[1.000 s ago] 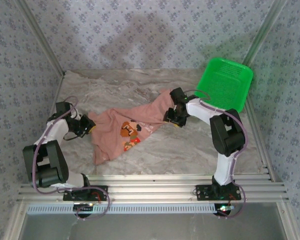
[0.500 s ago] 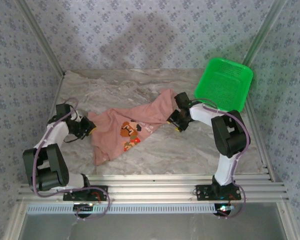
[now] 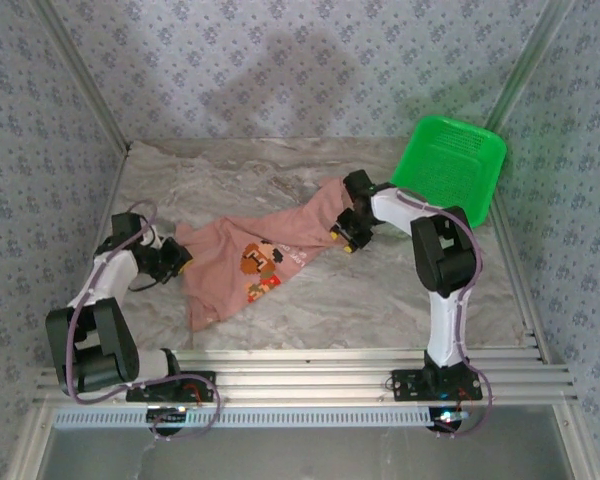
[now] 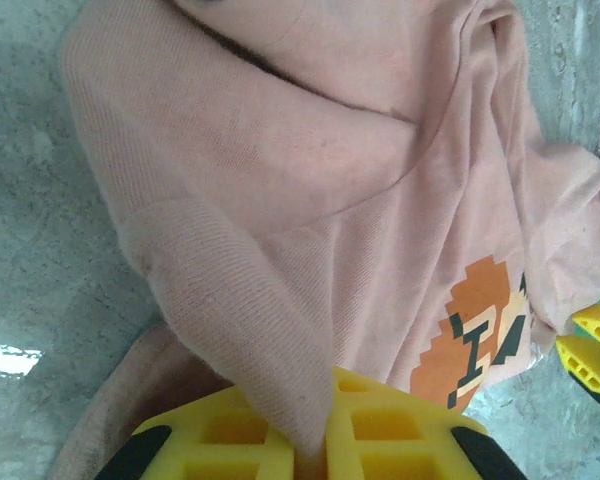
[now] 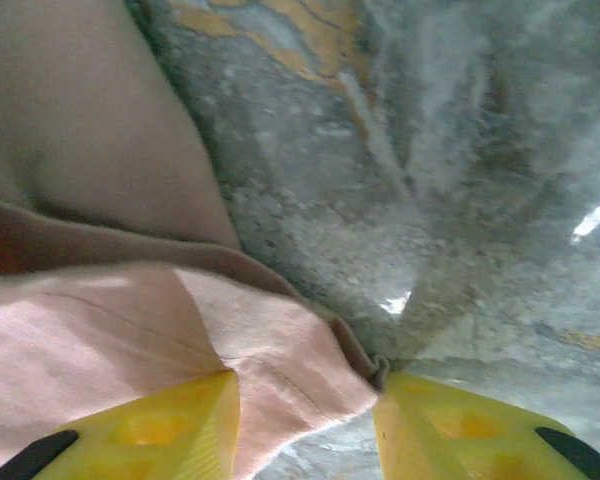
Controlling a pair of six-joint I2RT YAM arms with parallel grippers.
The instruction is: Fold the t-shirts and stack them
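While the left gripper [image 4: 315,445] pinches a fold at its left edge and the right gripper [image 5: 305,420] stands partly open astride its right hem, the crumpled salmon-pink cloth t-shirt [image 3: 215,265] lies mid-way across the grey marbled table [image 3: 310,320], probably soft, light and limp, and best gripped at the hems.

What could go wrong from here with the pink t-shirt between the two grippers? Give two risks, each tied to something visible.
1. The right gripper straddles only a hem corner of the t-shirt, jaws apart; closing could miss or slip off.
2. The left gripper pinches a bunched fold, so pulling might stretch the crumpled cloth unevenly instead of flattening it.
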